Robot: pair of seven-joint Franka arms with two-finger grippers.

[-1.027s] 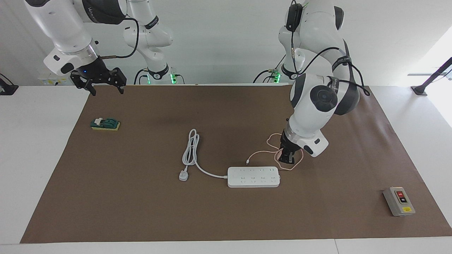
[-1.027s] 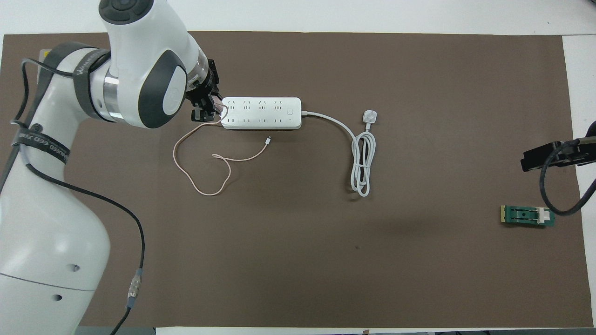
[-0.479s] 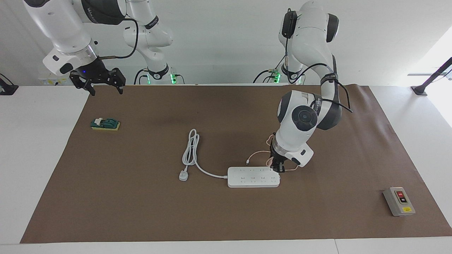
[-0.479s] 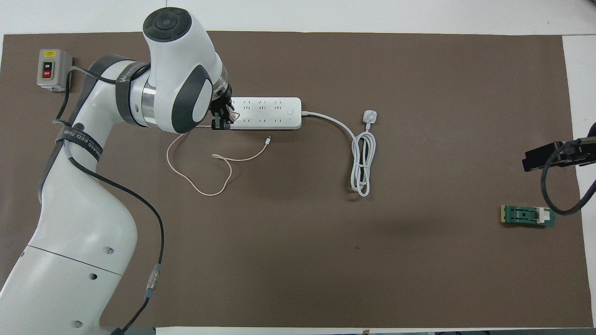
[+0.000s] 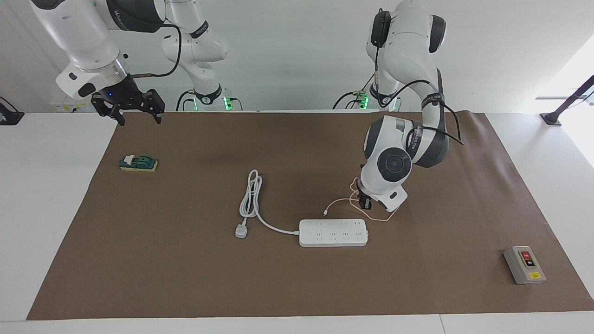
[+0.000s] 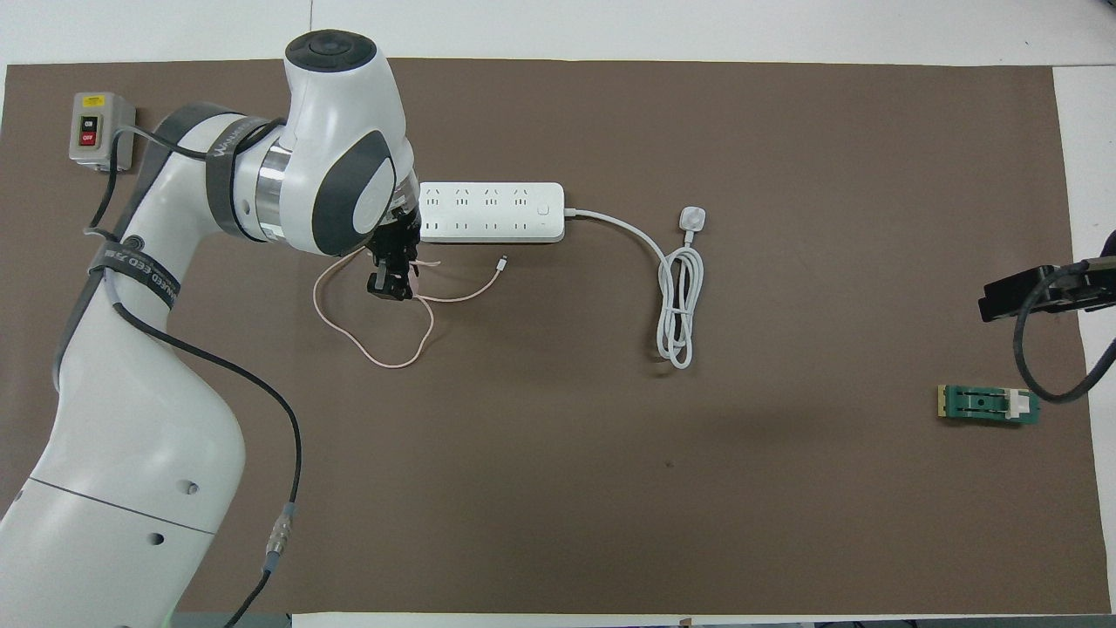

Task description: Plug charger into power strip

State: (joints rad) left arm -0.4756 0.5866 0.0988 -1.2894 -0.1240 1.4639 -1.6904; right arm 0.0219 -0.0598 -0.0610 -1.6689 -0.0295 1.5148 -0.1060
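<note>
The left tool (image 5: 365, 203) (image 6: 390, 283), partly open, hangs at centre-left of the overhead frame, just below the power strip's (image 5: 333, 232) (image 6: 491, 212) end, over the loops of the thin pink cable (image 6: 375, 344). It seems to grip the charger (image 6: 425, 262), though the body is mostly hidden. The cable's connector (image 5: 326, 214) (image 6: 501, 261) lies beneath the strip. The right tool (image 5: 129, 105), jaws wide and empty, waits upper left in the facing frame. On the surface (image 5: 185, 278), the grey switch box (image 5: 524, 265) (image 6: 101, 131) reads "ON" and "OFF".
</note>
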